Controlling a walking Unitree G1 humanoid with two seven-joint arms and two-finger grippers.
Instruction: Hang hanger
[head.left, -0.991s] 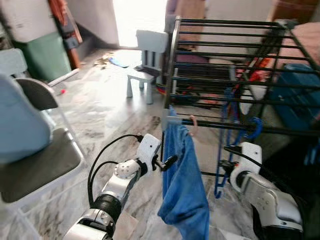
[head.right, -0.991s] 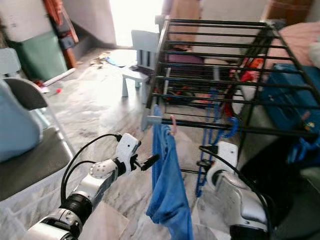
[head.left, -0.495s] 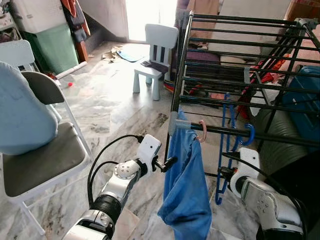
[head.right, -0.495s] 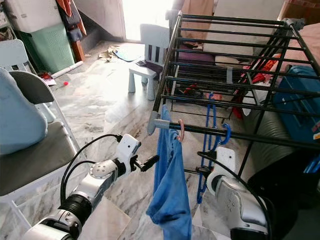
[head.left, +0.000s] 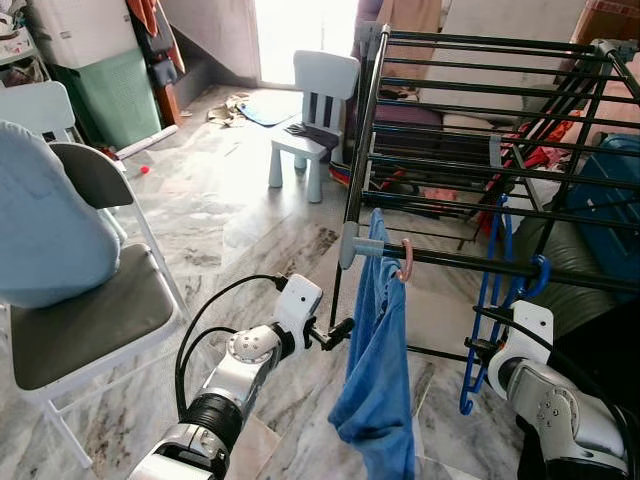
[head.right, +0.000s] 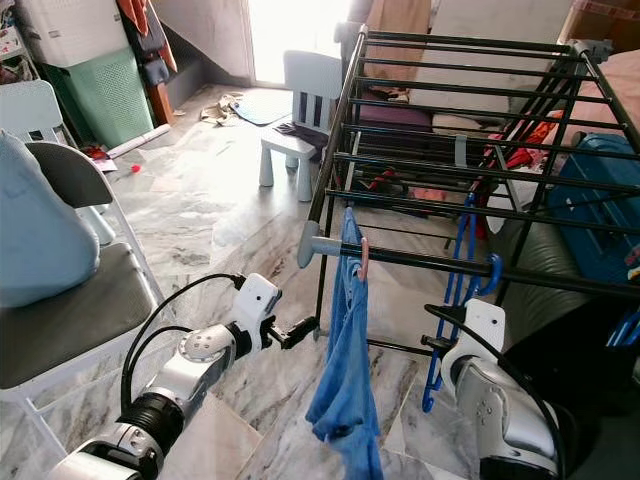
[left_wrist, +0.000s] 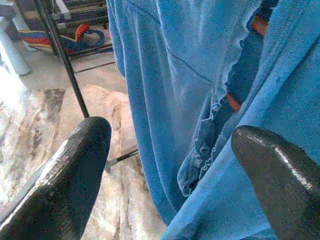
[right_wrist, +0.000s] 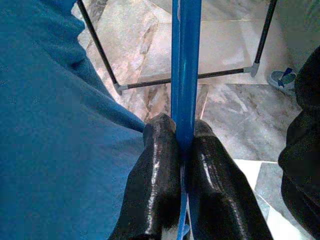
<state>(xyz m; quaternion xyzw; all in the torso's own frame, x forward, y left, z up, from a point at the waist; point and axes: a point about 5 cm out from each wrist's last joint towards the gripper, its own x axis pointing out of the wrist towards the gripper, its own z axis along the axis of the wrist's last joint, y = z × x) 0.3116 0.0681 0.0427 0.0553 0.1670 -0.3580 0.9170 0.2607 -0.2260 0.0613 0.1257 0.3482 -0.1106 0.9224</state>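
A blue plastic hanger (head.left: 492, 300) hangs by its hook on the front bar of the black drying rack (head.left: 470, 262). My right gripper (right_wrist: 182, 145) is shut on the hanger's lower bar, low at the right. A blue garment (head.left: 378, 370) on a pink-hooked hanger (head.left: 405, 259) hangs from the same bar near the rack's left corner. My left gripper (left_wrist: 170, 165) is open, its fingers (left_wrist: 75, 165) spread just beside the blue garment (left_wrist: 200, 100).
A grey folding chair (head.left: 90, 320) with a light blue cushion stands to the left. A small white chair (head.left: 312, 110) stands behind on the marble floor. A blue suitcase (head.left: 610, 190) and dark bags lie under and beyond the rack at the right.
My right gripper has carried the blue hanger rightward along the front bar, away from the garment. The camera shifted slightly. My left arm stays put.
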